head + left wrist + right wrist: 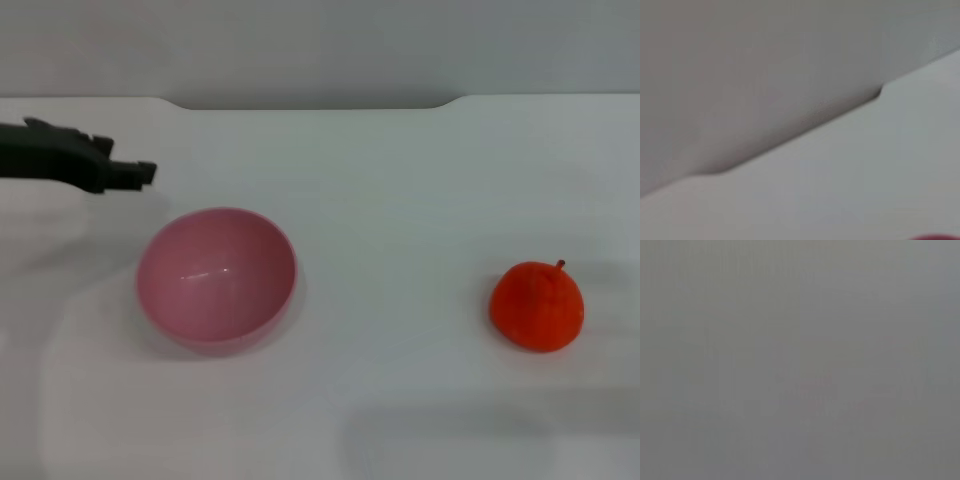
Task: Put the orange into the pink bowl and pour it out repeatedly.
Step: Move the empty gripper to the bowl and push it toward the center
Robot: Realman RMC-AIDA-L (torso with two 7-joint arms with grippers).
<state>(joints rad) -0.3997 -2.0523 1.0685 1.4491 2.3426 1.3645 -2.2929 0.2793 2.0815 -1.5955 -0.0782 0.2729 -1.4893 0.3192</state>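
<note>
— Where was the orange (536, 306) at that moment?

— It sat on the white worktop (400, 200), off to the robot's right, stem nub pointing up. It was well apart from the pink bowl (216, 278), nothing touching it.

— And the bowl?

— Upright on the worktop, left of centre, with nothing inside it. A thin sliver of pink also showed at the edge of the left wrist view.

— Which arm was near it?

— The left pincer (140, 174) reached in from the left edge, hovering behind the bowl and to its left, not touching it. Whether it was released or clenched, I could not tell from that angle.

— The right one?

— It did not show in the head view, and its wrist camera gave only flat grey.
</note>
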